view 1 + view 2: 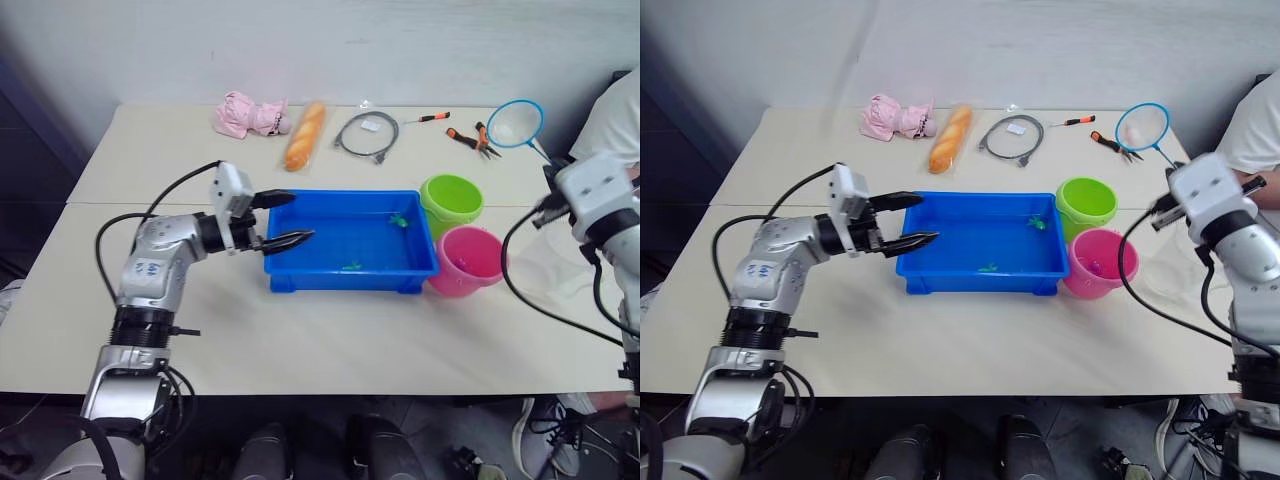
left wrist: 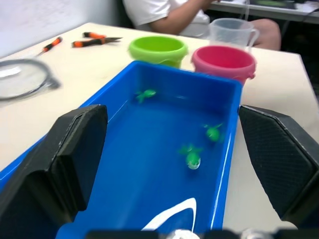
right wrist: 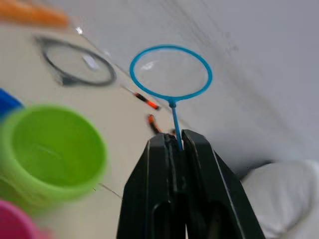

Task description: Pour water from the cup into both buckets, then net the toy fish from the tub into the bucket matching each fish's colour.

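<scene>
At table centre, landmark: tub (image 1: 340, 250), bright blue, long side facing the robot; every place below is given from it.
Hard to make out: cup (image 2: 233, 32), clear, seen in the left wrist view beyond the tub's far end, behind the pink bucket; in the head views it is only a faint clear shape on the table right of the pink bucket.
Cut off: person (image 2: 164, 12) in a white top, beyond the buckets at the right table end, only partly in frame.
Fish: three green fish (image 2: 192, 155) lie inside the tub, one near the green-bucket corner, two nearer the front wall; pink fish cannot be made out.
Left gripper (image 1: 283, 220): fingers spread wide, empty, hovering at the tub's left end, one finger over the rim.
Right gripper (image 3: 177, 144): fingers clamped on the net's thin handle, raised well right of the tub.
Net (image 1: 516, 123): blue hoop held up, behind and right of the tub.
Green bucket (image 1: 451, 199): just beside the tub's right rear corner.
Pink bucket (image 1: 467, 260): touching the tub's right front corner.
Behind the tub: pink cloth (image 1: 248, 115), bread loaf (image 1: 305, 135), grey cable (image 1: 366, 134), screwdriver (image 1: 427, 118), pliers (image 1: 472, 140).
</scene>
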Action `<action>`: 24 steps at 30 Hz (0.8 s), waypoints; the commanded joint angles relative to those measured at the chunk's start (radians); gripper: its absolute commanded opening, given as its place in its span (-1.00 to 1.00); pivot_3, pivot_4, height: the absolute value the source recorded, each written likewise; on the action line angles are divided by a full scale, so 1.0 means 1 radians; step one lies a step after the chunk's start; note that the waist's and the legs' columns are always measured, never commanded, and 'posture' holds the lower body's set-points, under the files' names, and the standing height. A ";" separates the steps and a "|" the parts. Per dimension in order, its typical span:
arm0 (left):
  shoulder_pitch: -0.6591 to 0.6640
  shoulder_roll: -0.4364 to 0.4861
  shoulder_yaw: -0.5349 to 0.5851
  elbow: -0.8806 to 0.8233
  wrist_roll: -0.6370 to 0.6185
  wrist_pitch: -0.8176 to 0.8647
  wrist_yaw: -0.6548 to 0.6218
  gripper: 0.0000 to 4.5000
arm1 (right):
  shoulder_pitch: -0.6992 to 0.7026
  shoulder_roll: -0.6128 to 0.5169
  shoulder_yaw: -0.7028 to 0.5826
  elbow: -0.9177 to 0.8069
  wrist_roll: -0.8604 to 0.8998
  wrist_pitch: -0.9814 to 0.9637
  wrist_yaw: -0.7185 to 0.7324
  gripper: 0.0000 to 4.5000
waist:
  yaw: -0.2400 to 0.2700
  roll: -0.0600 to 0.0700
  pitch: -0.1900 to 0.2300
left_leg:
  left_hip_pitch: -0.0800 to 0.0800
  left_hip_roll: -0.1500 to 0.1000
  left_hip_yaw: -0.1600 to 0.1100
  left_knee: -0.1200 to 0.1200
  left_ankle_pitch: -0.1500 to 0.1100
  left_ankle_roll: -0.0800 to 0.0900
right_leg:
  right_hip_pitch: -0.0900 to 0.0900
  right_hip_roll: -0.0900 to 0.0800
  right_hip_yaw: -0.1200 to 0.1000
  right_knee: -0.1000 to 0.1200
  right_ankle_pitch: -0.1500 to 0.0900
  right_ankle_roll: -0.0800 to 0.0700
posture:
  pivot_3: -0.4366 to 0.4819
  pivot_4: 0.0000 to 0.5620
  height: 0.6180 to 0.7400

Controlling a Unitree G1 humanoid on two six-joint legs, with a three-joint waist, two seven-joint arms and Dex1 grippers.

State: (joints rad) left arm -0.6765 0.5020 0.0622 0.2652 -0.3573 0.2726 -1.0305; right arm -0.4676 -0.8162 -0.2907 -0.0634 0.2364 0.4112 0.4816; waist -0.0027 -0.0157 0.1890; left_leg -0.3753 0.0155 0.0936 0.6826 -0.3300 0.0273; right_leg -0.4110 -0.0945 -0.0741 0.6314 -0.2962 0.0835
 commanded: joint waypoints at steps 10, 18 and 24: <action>-0.009 0.020 0.014 -0.007 -0.003 -0.035 -0.009 0.98 | -0.197 0.232 -0.110 -0.318 0.566 1.173 -0.169 -1.00 | 0.001 0.000 0.000 | -0.001 -0.001 -0.002 0.000 -0.002 0.003 | 0.000 -0.003 0.000 -0.001 0.000 -0.001 | -0.05 -0.47 0.97; -0.033 0.018 0.003 0.003 0.005 -0.043 0.000 0.98 | -0.131 0.289 -0.066 -0.309 0.630 1.203 -0.319 -1.00 | 0.001 0.000 0.000 | -0.005 -0.003 -0.001 -0.001 -0.002 0.005 | -0.003 -0.003 -0.001 -0.002 0.000 0.000 | -0.05 -0.47 0.97; -0.030 0.021 0.002 -0.004 0.003 -0.040 -0.001 0.98 | -0.169 0.301 -0.051 -0.239 0.589 1.203 -0.404 -1.00 | -0.004 0.000 0.000 | -0.005 -0.002 0.000 -0.001 -0.002 0.004 | -0.004 -0.002 0.000 -0.002 0.000 0.000 | -0.05 -0.47 0.97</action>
State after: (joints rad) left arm -0.6933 0.5187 0.0586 0.2856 -0.3487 0.2443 -1.0327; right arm -0.6130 -0.5154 -0.3398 -0.3008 0.8293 1.6096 0.0956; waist -0.0065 -0.0158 0.1889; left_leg -0.3802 0.0132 0.0936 0.6817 -0.3322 0.0314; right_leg -0.4150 -0.0965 -0.0746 0.6296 -0.2957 0.0835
